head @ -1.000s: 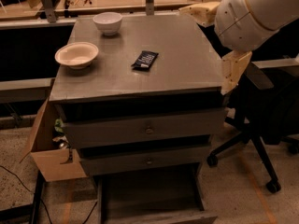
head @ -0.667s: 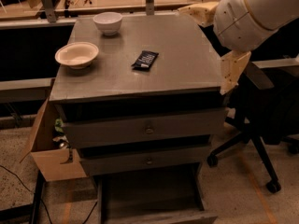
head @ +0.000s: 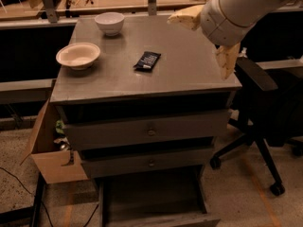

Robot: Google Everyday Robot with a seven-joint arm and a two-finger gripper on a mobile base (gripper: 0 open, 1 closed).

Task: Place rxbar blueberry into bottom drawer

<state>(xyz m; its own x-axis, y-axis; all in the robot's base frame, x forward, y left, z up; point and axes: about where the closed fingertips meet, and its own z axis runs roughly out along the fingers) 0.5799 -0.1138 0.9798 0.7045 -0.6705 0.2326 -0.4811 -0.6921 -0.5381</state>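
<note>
The rxbar blueberry (head: 147, 60), a small dark flat bar with pale lettering, lies on the grey cabinet top (head: 189, 74) near its middle. The bottom drawer (head: 151, 195) is pulled out at the foot of the cabinet, and its dark floor is bare. My gripper (head: 208, 38) hangs over the cabinet's right rear part, to the right of the bar and above it. Its two cream fingers (head: 182, 18) are spread apart and hold nothing.
A tan bowl (head: 78, 55) and a white bowl (head: 109, 22) sit on the top's left side. Two upper drawers (head: 150, 132) with small knobs are closed. A cardboard box (head: 49, 157) stands to the left, an office chair (head: 258, 126) to the right.
My gripper has moved a little to the left, toward the bar. The bar, bowls and drawers have not moved.
</note>
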